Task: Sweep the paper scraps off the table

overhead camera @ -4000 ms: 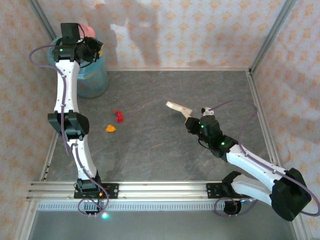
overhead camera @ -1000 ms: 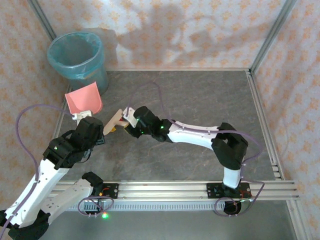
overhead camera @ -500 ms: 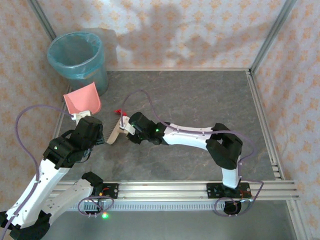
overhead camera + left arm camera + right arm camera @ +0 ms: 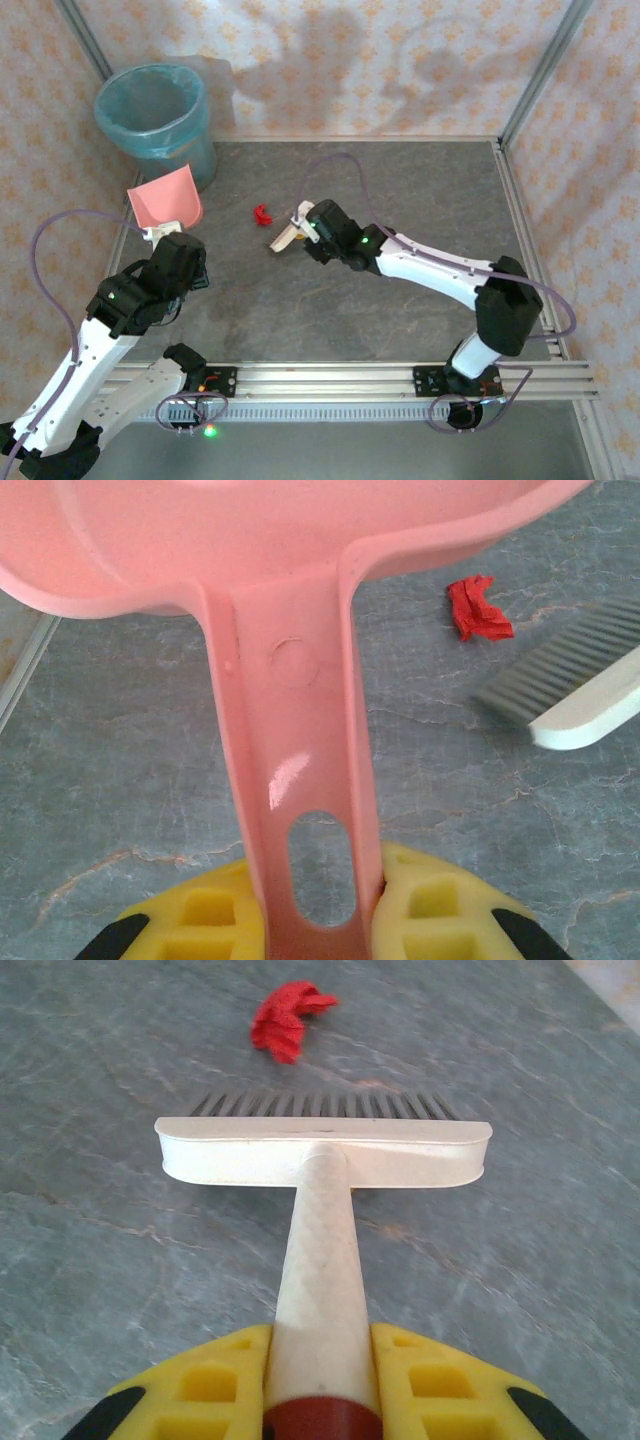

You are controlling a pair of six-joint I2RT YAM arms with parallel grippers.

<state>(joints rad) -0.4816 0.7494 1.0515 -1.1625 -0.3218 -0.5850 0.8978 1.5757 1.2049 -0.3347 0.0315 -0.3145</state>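
From above we count one red paper scrap [image 4: 261, 214] on the grey table [image 4: 420, 180], one pink dustpan [image 4: 165, 203], one cream brush [image 4: 284, 239] and one teal bin [image 4: 155, 118]. Taking the scrap as our mark, the dustpan sits well to its left, the brush just to its right and nearer the arm bases, and the bin farther back on its left.

The left wrist camera gives us what the overhead view cannot. The left gripper [image 4: 320, 915] is clamped on the dustpan's handle, with a yellow finger [image 4: 440, 920] pressed against each side and an oval hole in the handle between them. Here the brush's grey bristles lie near the scrap without touching it.

The right wrist camera shows the right gripper [image 4: 320, 1390] pinching the brush's round handle. The single row of bristles points toward the scrap, with bare table between them.
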